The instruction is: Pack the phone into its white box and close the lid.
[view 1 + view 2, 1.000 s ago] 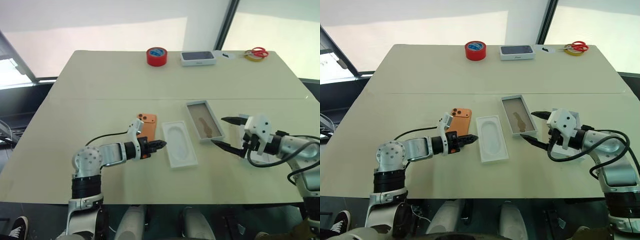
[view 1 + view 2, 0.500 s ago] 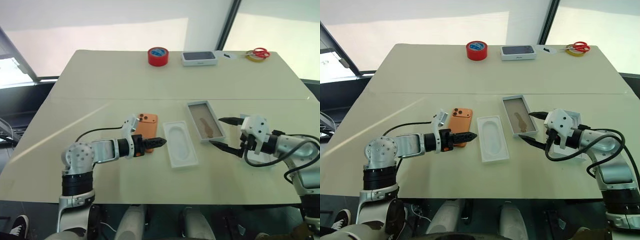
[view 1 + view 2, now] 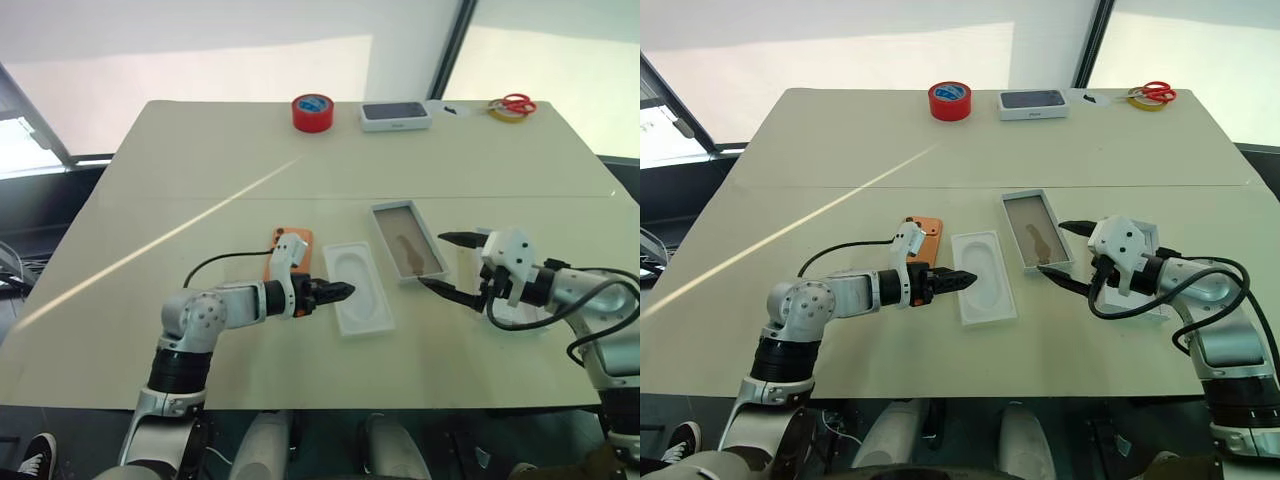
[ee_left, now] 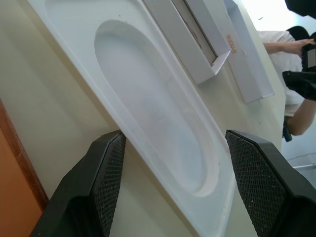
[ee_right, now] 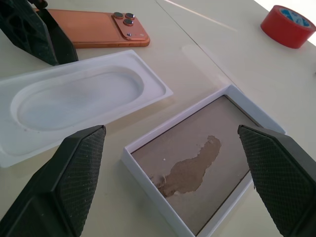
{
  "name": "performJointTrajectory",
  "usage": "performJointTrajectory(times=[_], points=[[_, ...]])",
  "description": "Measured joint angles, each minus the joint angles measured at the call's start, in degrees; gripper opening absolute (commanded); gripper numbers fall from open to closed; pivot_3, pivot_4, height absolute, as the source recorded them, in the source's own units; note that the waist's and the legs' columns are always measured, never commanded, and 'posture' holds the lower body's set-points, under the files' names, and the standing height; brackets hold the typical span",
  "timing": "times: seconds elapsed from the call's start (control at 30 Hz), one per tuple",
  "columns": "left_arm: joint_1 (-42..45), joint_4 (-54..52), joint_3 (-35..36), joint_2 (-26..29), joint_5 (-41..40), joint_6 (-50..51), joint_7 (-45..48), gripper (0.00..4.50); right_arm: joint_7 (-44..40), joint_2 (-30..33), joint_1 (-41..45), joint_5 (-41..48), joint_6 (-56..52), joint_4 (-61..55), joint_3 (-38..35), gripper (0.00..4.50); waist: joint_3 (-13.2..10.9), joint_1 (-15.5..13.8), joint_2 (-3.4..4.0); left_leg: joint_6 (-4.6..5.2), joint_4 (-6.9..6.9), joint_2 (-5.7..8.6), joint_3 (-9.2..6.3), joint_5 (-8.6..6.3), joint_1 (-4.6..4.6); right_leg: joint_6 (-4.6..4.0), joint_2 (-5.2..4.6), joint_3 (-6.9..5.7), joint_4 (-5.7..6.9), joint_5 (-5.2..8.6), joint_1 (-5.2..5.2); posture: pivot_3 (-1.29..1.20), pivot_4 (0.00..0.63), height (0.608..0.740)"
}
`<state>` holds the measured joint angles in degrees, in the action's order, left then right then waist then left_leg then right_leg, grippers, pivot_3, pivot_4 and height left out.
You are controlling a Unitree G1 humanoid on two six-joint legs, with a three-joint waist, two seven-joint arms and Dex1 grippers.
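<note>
Left gripper (image 3: 340, 292), shut a second ago, now stands with fingers apart over the moulded insert (image 3: 362, 288); the phone (image 5: 94, 35) lies untouched beside it, so no grasp has begun. Right gripper (image 3: 448, 262) stays wide open near the white box (image 3: 408, 241). No legible writing.

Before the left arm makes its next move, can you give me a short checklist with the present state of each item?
1. Phone lies flat on the table, lenses up, not gripped: ok.
2. Left gripper open: ok.
3. Left gripper lined up with the phone: not ok; its fingers straddle the edge of the moulded insert.
4. White box open, nothing in it: ok; only a torn patch on its floor.
5. Right gripper open, beside the box, touching nothing: ok.
6. Lid within reach: cannot tell; it lies under the right arm.
</note>
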<state>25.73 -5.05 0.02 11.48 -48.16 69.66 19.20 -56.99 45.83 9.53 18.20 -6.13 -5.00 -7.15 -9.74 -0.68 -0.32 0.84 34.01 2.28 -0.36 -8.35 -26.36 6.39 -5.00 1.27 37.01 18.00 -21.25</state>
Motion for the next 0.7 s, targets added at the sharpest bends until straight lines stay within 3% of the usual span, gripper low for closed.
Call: performJointTrajectory(times=[0.03,0.13,0.3,0.7], points=[[0.0,0.6,0.2,-0.5,0.0,-0.3,0.1,3.38,0.1,0.0,0.0,0.0,-0.2,-0.1,0.0,4.5,0.0,0.0,0.0,0.0,0.0,0.0,0.0,0.0,0.0,0.0,0.0,0.0,-0.01,0.0,0.01,0.0,0.15,0.738],[0.4,2.9,1.2,-1.9,0.2,-0.3,0.3,2.5,0.5,0.0,0.0,0.0,-0.6,-0.7,0.0,4.5,0.0,0.0,0.0,0.0,0.01,0.0,0.0,0.0,0.01,0.0,0.0,-0.01,-0.01,0.0,0.01,0.0,0.15,0.738],[0.9,3.3,1.3,-2.0,0.8,1.4,0.0,0.06,0.8,0.0,0.2,0.0,-0.9,-1.2,0.0,4.5,0.0,-0.2,0.03,0.01,0.01,0.01,0.0,-0.01,0.01,0.0,0.0,-0.02,-0.06,0.0,0.0,0.0,0.15,0.738],[2.3,4.2,7.5,-5.0,-0.4,6.4,-2.3,0.06,0.7,0.0,0.2,-0.1,-0.6,-1.2,0.1,4.5,0.0,0.0,0.05,0.01,0.02,0.0,-0.01,-0.01,0.08,0.01,0.0,-0.03,-0.05,0.0,0.07,0.0,0.15,0.738]])
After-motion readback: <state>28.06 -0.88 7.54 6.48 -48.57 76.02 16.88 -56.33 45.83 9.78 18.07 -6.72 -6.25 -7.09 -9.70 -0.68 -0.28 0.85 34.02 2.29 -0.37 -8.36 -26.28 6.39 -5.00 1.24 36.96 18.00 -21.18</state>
